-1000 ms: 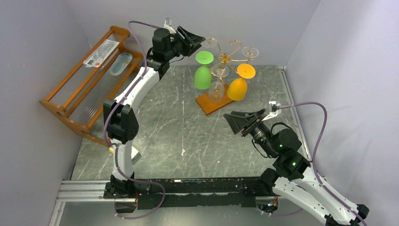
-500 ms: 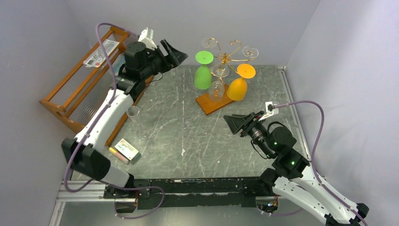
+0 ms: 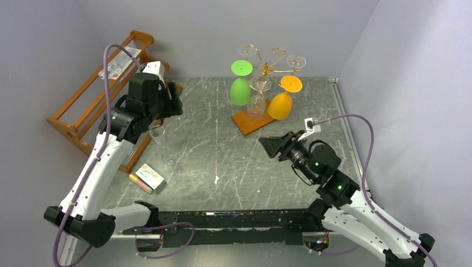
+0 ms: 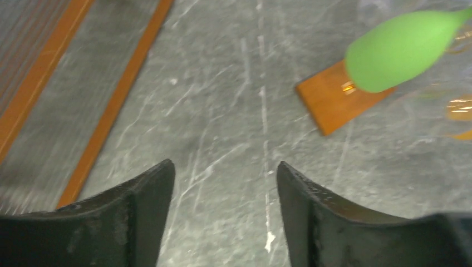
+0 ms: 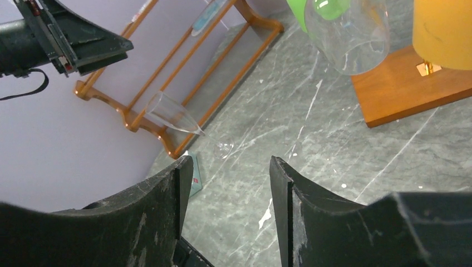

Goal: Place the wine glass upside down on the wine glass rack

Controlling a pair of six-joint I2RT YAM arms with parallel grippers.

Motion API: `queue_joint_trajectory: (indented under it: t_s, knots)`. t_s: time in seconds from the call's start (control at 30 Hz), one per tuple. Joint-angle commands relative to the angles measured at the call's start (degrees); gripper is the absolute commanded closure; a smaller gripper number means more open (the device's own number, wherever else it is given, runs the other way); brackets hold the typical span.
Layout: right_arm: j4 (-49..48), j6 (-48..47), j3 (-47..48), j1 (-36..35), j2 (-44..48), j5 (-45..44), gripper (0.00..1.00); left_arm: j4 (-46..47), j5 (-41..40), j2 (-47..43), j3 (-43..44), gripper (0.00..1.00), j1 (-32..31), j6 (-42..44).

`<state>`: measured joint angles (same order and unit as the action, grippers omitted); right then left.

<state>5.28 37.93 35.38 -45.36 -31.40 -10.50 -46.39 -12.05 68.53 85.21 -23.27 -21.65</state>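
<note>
The wine glass rack (image 3: pixel 268 68) is gold wire on a brown wooden base (image 3: pixel 245 122) at the back of the table. Hanging upside down on it are a green glass (image 3: pixel 240 90), an orange glass (image 3: pixel 280 104) and clear glasses (image 3: pixel 256 107). One clear wine glass (image 3: pixel 157 133) stands upright on the table beside the shelf; the right wrist view shows it too (image 5: pixel 172 114). My left gripper (image 3: pixel 170 103) hovers just above and behind it, open and empty (image 4: pixel 222 164). My right gripper (image 3: pixel 268 146) is open and empty (image 5: pixel 228 158), pointing left near the rack base (image 5: pixel 412 83).
An orange-brown slatted shelf (image 3: pixel 83 119) with packets (image 3: pixel 119 62) on it fills the left side. A small box (image 3: pixel 150 177) lies on the table near the left arm. Walls close in at left, back and right.
My left gripper has swung away from the rack's top-left arm, leftward and down to the shelf side, and its jaws have widened. The right gripper has crept a little to the left.
</note>
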Motion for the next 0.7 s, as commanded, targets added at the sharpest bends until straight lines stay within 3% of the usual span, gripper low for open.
queue_joint_trajectory:
  t_s: [0.0, 0.13, 0.33, 0.67]
  knots:
    - [-1.2, 0.2, 0.1, -0.2, -2.8, 1.6, 0.44, -10.1, -9.3, -0.1, -3.7, 0.33, 0.3, -0.4]
    - [-0.5, 1.4, 1.0, -0.1, -5.3, 3.4, 0.46, -9.5, -10.3, -1.3, -7.9, 0.37, 0.3, -1.7]
    - [-2.3, 2.5, -0.3, -0.2, -6.2, 3.3, 0.47, -7.4, -15.0, -1.3, -14.1, 0.34, 0.3, -3.9]
    - [-1.7, 2.1, 0.1, -0.1, -7.5, 3.0, 0.47, -2.4, -12.3, 0.4, -17.8, 0.57, 0.3, -3.1]
